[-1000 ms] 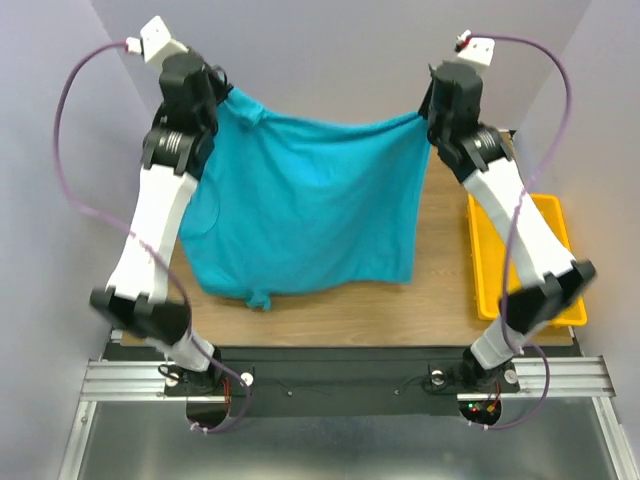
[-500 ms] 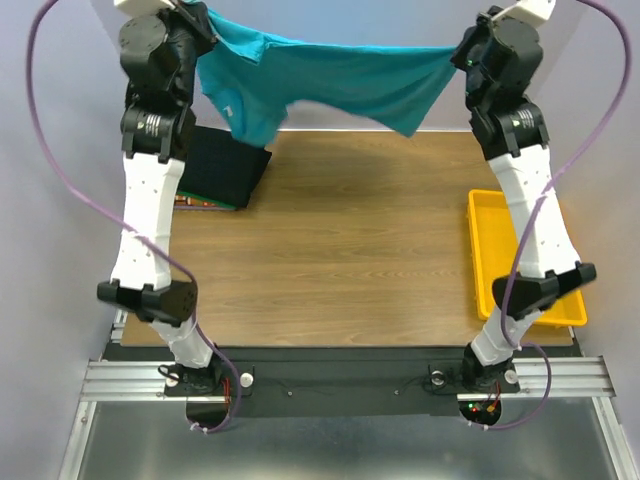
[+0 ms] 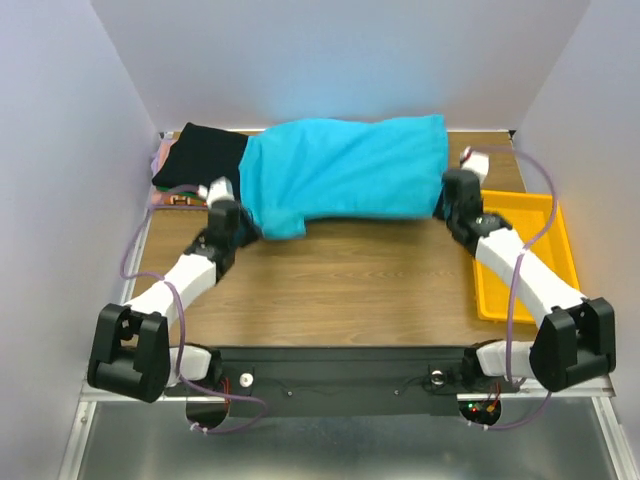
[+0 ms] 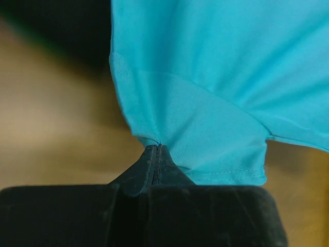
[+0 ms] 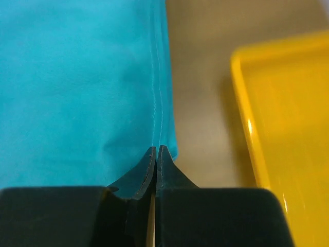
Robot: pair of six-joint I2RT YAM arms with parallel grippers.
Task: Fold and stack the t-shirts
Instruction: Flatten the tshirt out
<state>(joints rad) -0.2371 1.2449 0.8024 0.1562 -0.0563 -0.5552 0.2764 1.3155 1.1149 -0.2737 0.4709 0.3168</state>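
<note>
The turquoise t-shirt (image 3: 345,170) is held spread in the air above the far part of the table, its left end in front of the right edge of the folded stack with the black t-shirt (image 3: 198,156) on top. My left gripper (image 3: 243,227) is shut on the shirt's near left corner, and the left wrist view shows the pinch (image 4: 157,147) on the bunched fabric (image 4: 216,92). My right gripper (image 3: 447,206) is shut on the shirt's near right edge, gripping the hem (image 5: 156,149) of the turquoise cloth (image 5: 77,87). Pink-orange and green edges peek out at the stack's left side (image 3: 160,165).
A yellow plastic tray (image 3: 522,262) sits along the right edge of the table, close to my right arm; its rim also shows in the right wrist view (image 5: 247,118). The wooden table (image 3: 350,280) shows between the arms. Walls close in the back and sides.
Both arms have come down from holding the shirt stretched high in the air. The shirt is now in the air lower over the far table, still pinched at both ends.
</note>
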